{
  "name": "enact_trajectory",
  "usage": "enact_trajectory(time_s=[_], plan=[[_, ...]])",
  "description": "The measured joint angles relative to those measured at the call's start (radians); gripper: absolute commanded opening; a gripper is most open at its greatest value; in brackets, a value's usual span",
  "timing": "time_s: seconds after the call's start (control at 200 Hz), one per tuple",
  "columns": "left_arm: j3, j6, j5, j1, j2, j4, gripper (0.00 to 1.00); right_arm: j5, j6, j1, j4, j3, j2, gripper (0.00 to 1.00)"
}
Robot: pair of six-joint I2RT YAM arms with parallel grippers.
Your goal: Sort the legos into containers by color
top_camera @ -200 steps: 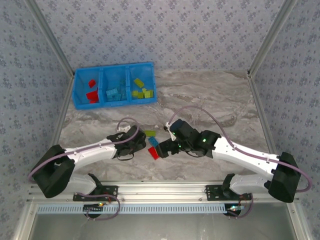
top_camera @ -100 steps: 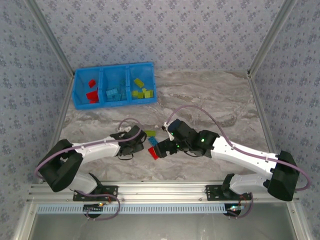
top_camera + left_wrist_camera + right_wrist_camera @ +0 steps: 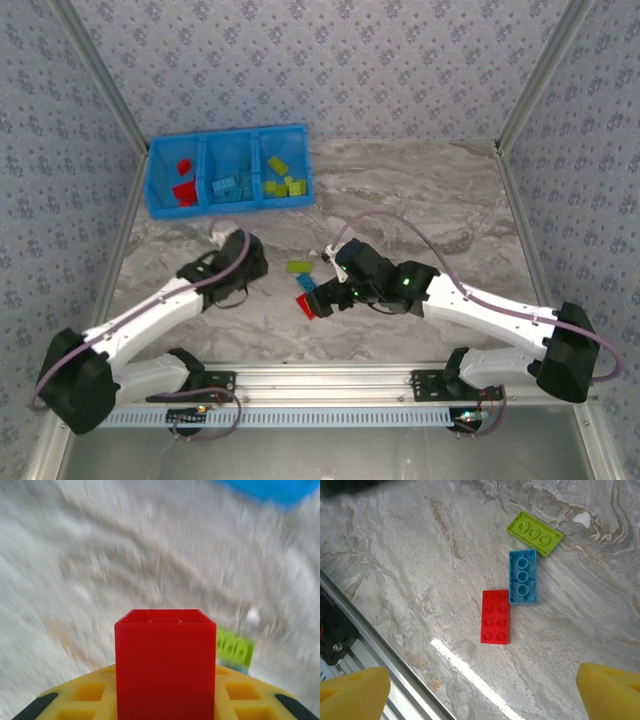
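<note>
My left gripper (image 3: 165, 692) is shut on a red lego (image 3: 165, 662), which stands upright between its yellow fingers (image 3: 90, 695). In the top view this gripper (image 3: 230, 248) hovers left of the loose bricks. A lime green lego (image 3: 299, 266), a light blue lego (image 3: 308, 285) and a red lego (image 3: 306, 305) lie together on the table. My right gripper (image 3: 328, 292) hangs open just right of them. In the right wrist view the red lego (image 3: 495, 616), the blue lego (image 3: 523, 576) and the green lego (image 3: 535, 533) lie ahead of its wide-spread fingertips (image 3: 350, 695).
The blue containers (image 3: 228, 210) sit at the back left: red legos (image 3: 183, 185) in the left one, blue legos (image 3: 228, 187) in the middle, green legos (image 3: 283, 180) on the right. A metal rail (image 3: 330, 378) runs along the near edge. Patterned walls enclose the marble table.
My left gripper has shut on a red lego and swung left and back, away from the loose bricks. The right arm has barely moved and stays open.
</note>
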Motion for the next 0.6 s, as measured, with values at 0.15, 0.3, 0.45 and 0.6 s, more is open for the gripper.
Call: enact_trajectory(time_s=[0.15, 0.3, 0.45, 0.6], plan=[[0.15, 0.115, -0.015, 0.286, 0.037, 0.028, 0.3, 0.02, 0.0, 0.0, 0.004, 0.0, -0.023, 0.98], [0.388, 0.164, 0.067, 0.541, 0.296, 0.056, 0.3, 0.039, 0.001, 0.0, 0.002, 0.0, -0.035, 0.98], [0.661, 0.166, 0.231, 0.693, 0.618, 0.051, 0.32, 0.061, 0.007, 0.0, -0.005, -0.002, -0.069, 0.99], [0.88, 0.172, 0.339, 0.763, 0.853, 0.01, 0.54, 0.085, 0.021, 0.0, -0.021, -0.01, -0.13, 0.99]])
